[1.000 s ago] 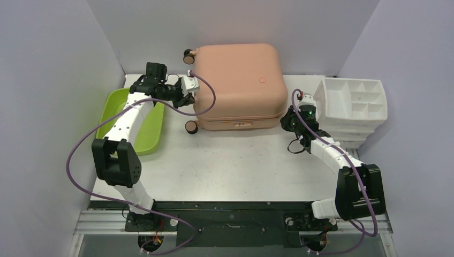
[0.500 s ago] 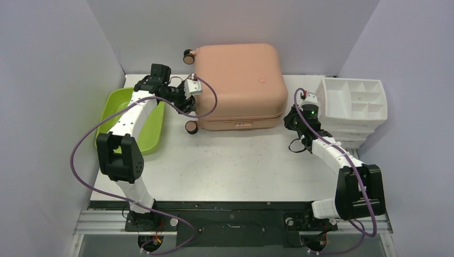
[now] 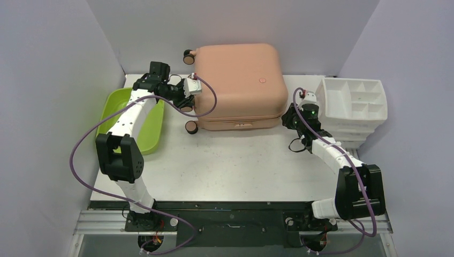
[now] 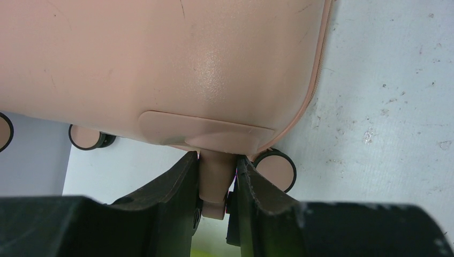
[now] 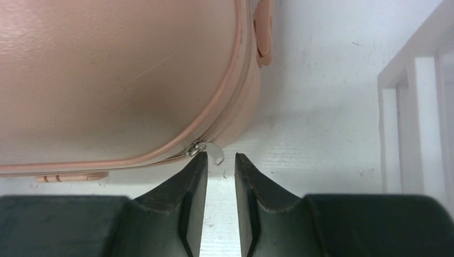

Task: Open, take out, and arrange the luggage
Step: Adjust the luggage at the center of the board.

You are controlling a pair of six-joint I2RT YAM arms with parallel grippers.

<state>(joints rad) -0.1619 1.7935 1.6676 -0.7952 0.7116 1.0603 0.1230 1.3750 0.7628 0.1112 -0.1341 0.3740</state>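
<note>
Two arms flank the luggage (image 3: 238, 80), which lies flat at the table's (image 3: 230, 166) far side. The left gripper (image 4: 217, 160), stretched over the green tub (image 3: 110, 110), pinches a wheel stem (image 4: 214, 184). The right gripper (image 5: 219, 158), jaws narrowly apart and empty, points at the zipper pull (image 5: 215, 152).

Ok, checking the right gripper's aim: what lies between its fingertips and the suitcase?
Only the zipper pull, seen in the right wrist view: a pale tab hanging off the slider at the suitcase seam, right at the tips of the slightly parted right gripper.
</note>
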